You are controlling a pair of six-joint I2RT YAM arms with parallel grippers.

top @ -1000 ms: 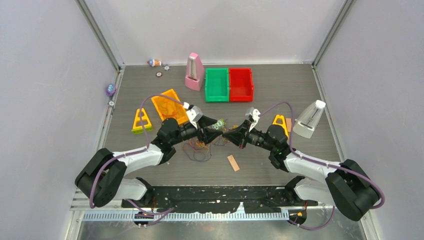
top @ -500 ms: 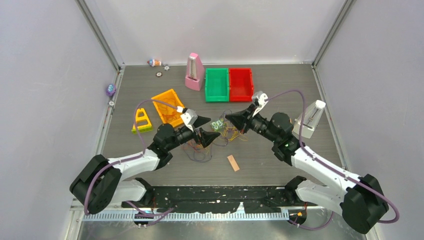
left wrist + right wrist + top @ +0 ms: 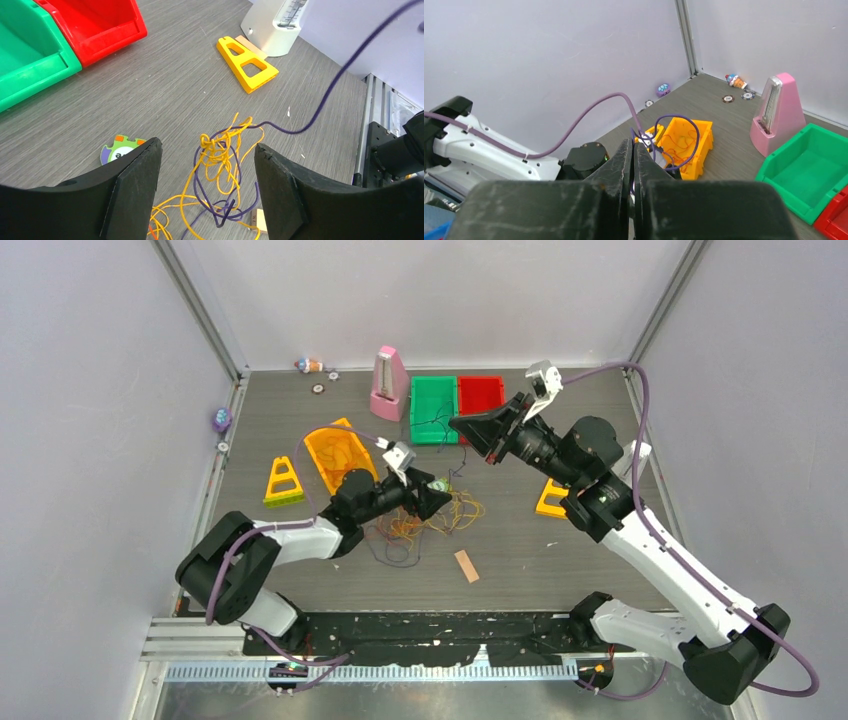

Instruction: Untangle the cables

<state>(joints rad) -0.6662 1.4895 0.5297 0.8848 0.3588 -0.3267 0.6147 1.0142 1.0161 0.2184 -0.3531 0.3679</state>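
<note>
Cables (image 3: pixel 450 512) tangled nearside of green bin (image 3: pixel 433 408). Left gripper (image 3: pixel 207 146) over tangle, jaws wide, empty. Right gripper (image 3: pixel 460 427) high above tangle, jaws pinching purple cable (image 3: pixel 298 132).

A finger (image 3: pixel 132 195) of the left gripper (image 3: pixel 207 145) hides part of the chip (image 3: pixel 117 150); the green bin (image 3: pixel 30 55) and cables (image 3: pixel 220 165) run past the picture's edges.

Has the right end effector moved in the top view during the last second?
Yes. The right end effector moved far up the picture.
</note>
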